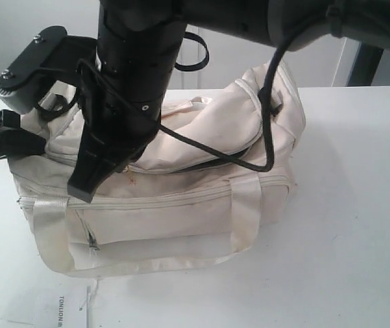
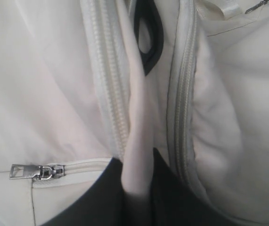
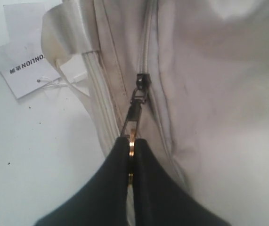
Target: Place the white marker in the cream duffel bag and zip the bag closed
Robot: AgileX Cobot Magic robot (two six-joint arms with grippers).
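Note:
The cream duffel bag [image 1: 181,212] lies on the white table. My right arm reaches across it from the upper right. Its gripper [image 1: 87,188] points down at the bag, left of its middle. In the right wrist view this gripper [image 3: 130,141] is shut on the gold zip charm [image 3: 132,136], which hangs from the dark slider [image 3: 142,82]. My left gripper [image 2: 136,165] is shut on a fold of cream fabric [image 2: 136,117] between two zip tracks. In the exterior view it shows as black parts [image 1: 0,140] at the bag's left end. The white marker is out of view.
A white paper tag [image 1: 65,307] lies on the table by the bag's near left corner, also in the right wrist view [image 3: 23,66]. A black cable [image 1: 215,154] hangs from my right arm, in front of the bag. A silver pocket zip pull [image 2: 30,172] and a black strap ring [image 2: 149,44] sit near the left gripper.

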